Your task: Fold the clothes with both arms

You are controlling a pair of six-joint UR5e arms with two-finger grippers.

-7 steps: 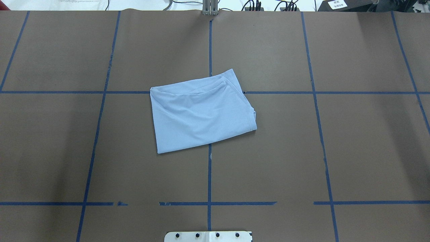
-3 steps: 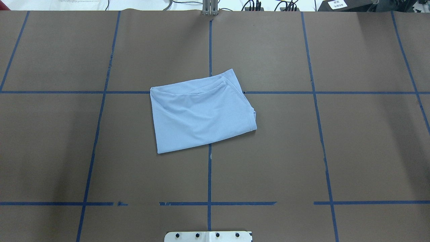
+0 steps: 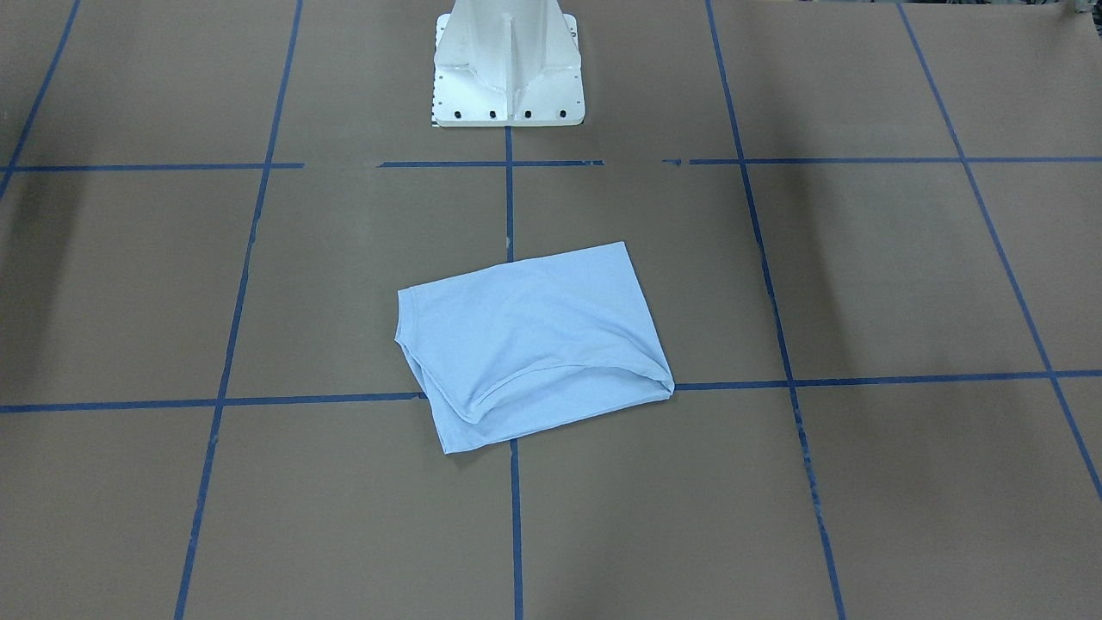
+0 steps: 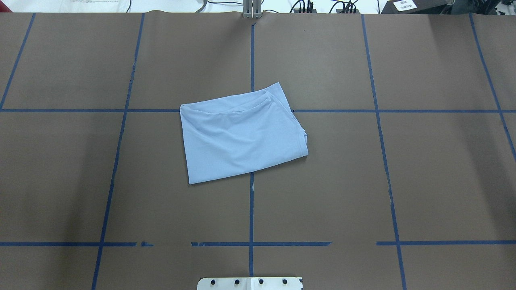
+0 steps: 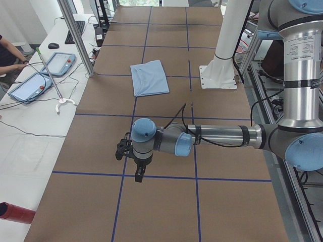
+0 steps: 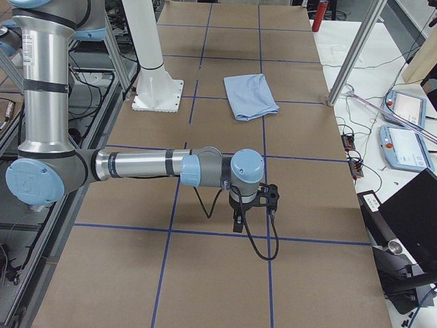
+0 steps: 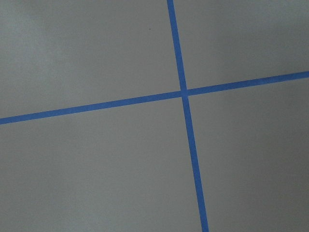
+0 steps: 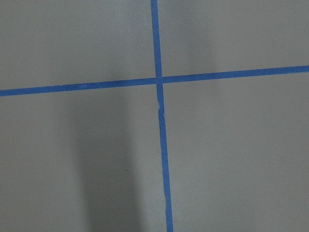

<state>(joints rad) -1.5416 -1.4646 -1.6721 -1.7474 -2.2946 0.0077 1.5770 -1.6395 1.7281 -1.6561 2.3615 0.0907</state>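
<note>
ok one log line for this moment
T-shirt folded, lying flat | left end effector away from it, above table, open/shut unclear | right end effector likewise

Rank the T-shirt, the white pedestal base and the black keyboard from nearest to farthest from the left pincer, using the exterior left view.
From the left pincer:
1. T-shirt, folded, straight beyond the pincer, mid-view.
2. White pedestal base, about level with the shirt but off towards the robot.
3. Black keyboard, top left, at the far end.
</note>
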